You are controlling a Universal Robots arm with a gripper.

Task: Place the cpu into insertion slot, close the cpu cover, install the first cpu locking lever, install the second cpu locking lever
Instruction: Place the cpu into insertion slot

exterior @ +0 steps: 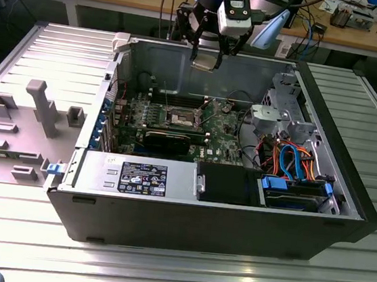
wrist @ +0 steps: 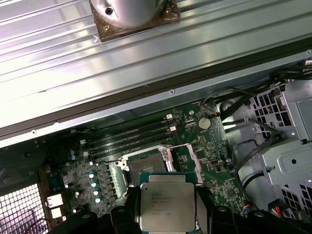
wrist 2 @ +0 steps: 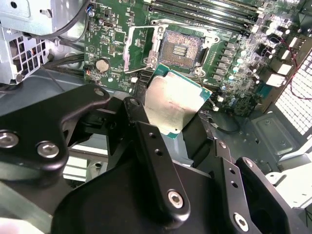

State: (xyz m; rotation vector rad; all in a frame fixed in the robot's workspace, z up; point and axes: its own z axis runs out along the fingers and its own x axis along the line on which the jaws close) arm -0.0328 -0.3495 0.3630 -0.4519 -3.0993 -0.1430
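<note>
The cpu (wrist: 168,204) sits flat, clenched in the claw (exterior: 206,56), high over the motherboard (wrist 2: 112,44) inside the open case (exterior: 316,217). Below it the slot (wrist 2: 181,48) lies bare, with its cover (wrist 2: 128,51) swung open beside it. The case rests on the bench (exterior: 160,267).

"What colour is the cpu (wrist 2: 173,102)?"
"Dull silver-grey on top, with a green rim."
"And the slot (wrist 2: 181,48)?"
"Dark, with a brownish-gold field. The cover (wrist 2: 129,51) is bright silver."
"The board (wrist 2: 114,58)?"
"Green, speckled with small silver and black parts. The cables (exterior: 294,160) are blue and orange, and the table (exterior: 160,267) is ribbed silver-grey."
</note>
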